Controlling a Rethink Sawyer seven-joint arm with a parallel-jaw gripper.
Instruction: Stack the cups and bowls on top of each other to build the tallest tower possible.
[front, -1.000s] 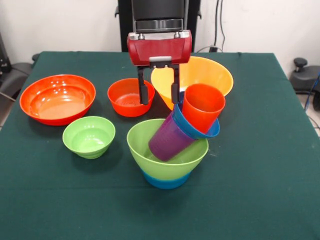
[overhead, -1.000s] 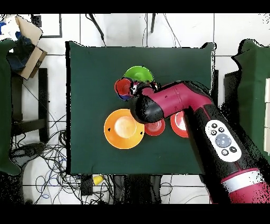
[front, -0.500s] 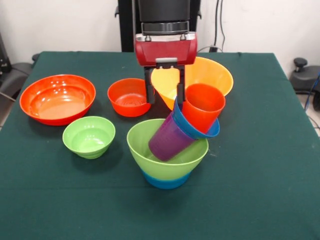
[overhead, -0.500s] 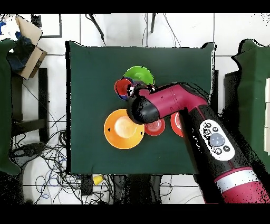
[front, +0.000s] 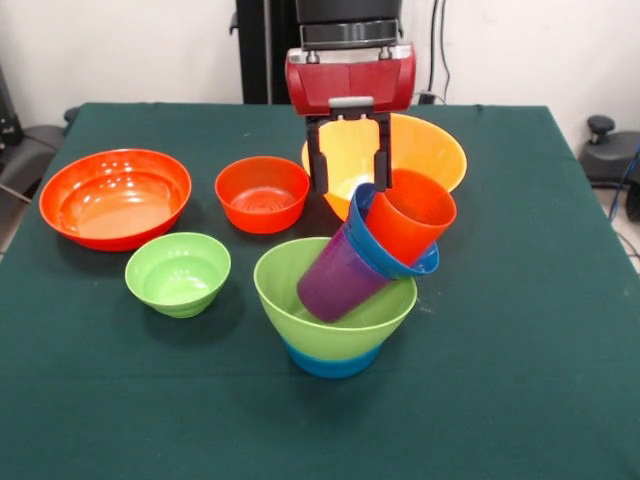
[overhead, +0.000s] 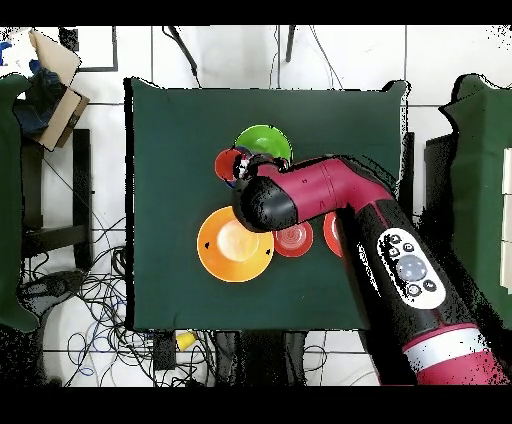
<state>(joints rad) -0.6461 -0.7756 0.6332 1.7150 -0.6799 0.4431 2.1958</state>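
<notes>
Gripper (front: 349, 166) points down, fingers apart (arm slanted).

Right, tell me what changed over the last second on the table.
The gripper slid sideways from over the medium red-orange bowl toward the tilted orange-red cup in the tower, fingers open, one finger close by the cup's rim. It took hold of nothing. That cup shifted a little to the picture's right; the rest of the tower and the loose bowls did not move.

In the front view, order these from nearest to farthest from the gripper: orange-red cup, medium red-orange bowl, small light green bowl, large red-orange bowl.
1. Orange-red cup, just below the gripper.
2. Medium red-orange bowl, picture left.
3. Small light green bowl, lower left.
4. Large red-orange bowl, far left.
</notes>
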